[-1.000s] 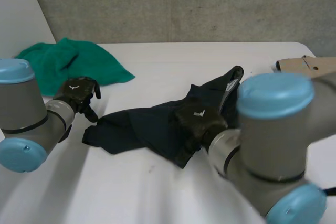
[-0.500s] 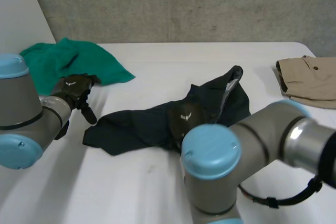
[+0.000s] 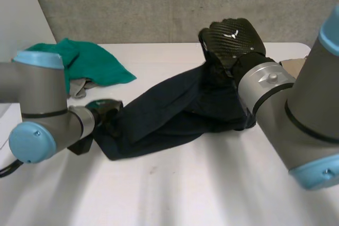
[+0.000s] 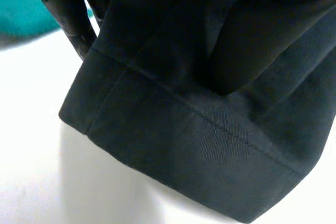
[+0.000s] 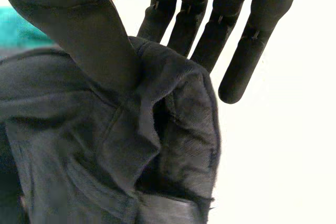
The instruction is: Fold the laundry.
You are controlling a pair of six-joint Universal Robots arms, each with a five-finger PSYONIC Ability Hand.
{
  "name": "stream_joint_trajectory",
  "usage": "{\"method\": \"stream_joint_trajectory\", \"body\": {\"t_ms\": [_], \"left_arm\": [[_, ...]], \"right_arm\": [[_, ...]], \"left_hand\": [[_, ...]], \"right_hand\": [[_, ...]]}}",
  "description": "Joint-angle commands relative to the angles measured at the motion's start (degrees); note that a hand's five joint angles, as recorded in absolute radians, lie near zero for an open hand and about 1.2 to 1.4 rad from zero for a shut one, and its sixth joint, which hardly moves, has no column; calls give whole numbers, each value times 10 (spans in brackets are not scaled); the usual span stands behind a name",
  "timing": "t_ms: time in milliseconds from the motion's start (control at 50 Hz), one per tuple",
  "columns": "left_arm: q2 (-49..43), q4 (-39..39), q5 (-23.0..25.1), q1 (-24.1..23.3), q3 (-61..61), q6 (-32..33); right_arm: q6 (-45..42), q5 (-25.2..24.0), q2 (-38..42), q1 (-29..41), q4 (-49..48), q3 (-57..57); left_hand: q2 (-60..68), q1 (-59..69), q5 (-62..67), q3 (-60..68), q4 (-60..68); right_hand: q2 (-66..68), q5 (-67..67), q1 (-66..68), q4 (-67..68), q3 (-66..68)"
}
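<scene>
Right hand [image 3: 233,38], raised above the far half of the table [image 3: 201,189], with its back toward the onlooker and its arm coming in from the right near side. Seen from its own wrist, the thumb [image 5: 84,30] presses a folded end of the dark garment [image 3: 169,104] against the straight fingers [image 5: 239,56], so this hand grasps the cloth in a pinch. From that high end the dark garment slopes down and leftward in a long band, its bulk bunched under the right wrist and resting on the table. Left hand [image 3: 103,110], low and close to the tabletop at the garment's opposite, nearer end, with the forearm lying almost level. In its wrist view the fingers [image 4: 71,11] close on a corner of the stitched hem [image 4: 173,106], which hangs from the palm and casts shade on the white surface below, so this hand too grasps the garment. Beyond the left hand, a green cloth [image 3: 100,64] lies crumpled at the far left corner of the table, apart from the garment. A strip of tan cloth [image 3: 292,63] shows behind the right wrist, near the far right edge. The near half of the table, in front of the garment and between the two arms, is bare white, and a grey wall [image 3: 159,3] closes the far side.
</scene>
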Motion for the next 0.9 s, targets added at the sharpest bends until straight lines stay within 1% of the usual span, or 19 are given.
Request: {"method": "stream_joint_trajectory", "body": {"t_ms": [20,140,200,240,280,300,320,360,380,420,440,460,520,560,620,680,740,760,900], "left_arm": [[26,14,-21,-2,103,61],[-23,31,-12,-13,235,117],[-72,39,-7,-26,327,141],[-112,56,-11,-32,404,161],[-130,80,-18,-34,453,171],[-135,119,-27,-34,498,179],[-134,141,-32,-34,519,180],[-125,198,-40,-34,553,178],[-113,262,-49,-34,573,171],[-100,326,-61,-34,572,153],[-86,374,-75,-32,563,134],[-80,391,-81,-32,555,127],[-57,401,-86,-32,505,106],[-47,399,-76,-30,462,102],[-31,397,-71,-20,395,99],[-12,392,-69,-11,315,98],[1,388,-67,-9,245,98],[6,388,-62,-9,201,98],[11,375,-35,-22,7,118]], "right_arm": [[-126,-18,95,-46,75,-74],[-158,-6,203,-50,86,-202],[-167,-7,260,-53,79,-290],[-176,-10,298,-54,48,-369],[-178,-11,321,-56,1,-428],[-177,-10,339,-60,-60,-478],[-174,-8,345,-62,-94,-500],[-166,-1,348,-68,-167,-528],[-153,7,344,-75,-238,-534],[-135,14,332,-80,-305,-524],[-115,13,317,-84,-363,-506],[-106,12,310,-85,-387,-494],[-85,-15,284,-87,-418,-440],[-81,-48,268,-85,-411,-398],[-79,-77,252,-86,-396,-337],[-79,-87,244,-85,-379,-291],[-80,-95,241,-84,-353,-224],[-81,-97,242,-83,-340,-190],[-108,-119,258,-79,-275,-49]], "left_hand": [[116,122,137,121,117],[116,122,137,121,117],[116,122,137,121,117],[116,122,137,121,117],[116,122,137,121,117],[116,122,137,121,117],[116,122,137,121,117],[116,122,137,121,117],[116,122,137,121,117],[116,122,137,121,117],[116,122,137,121,117],[116,122,137,121,117],[116,122,137,121,117],[116,122,137,121,117],[116,122,137,121,117],[116,122,137,121,117],[116,122,137,121,117],[116,122,137,121,117],[116,122,137,121,117]], "right_hand": [[134,138,166,118,123],[134,138,166,118,123],[134,138,166,118,123],[134,138,166,118,123],[134,138,166,118,123],[134,138,166,118,123],[134,138,166,118,123],[134,138,166,118,123],[134,138,166,118,123],[134,138,166,118,123],[134,138,166,118,123],[134,138,166,118,123],[134,138,166,118,123],[134,138,166,118,123],[134,138,166,118,123],[134,138,166,118,123],[134,138,166,118,123],[134,138,166,118,123],[134,138,166,118,123]]}}
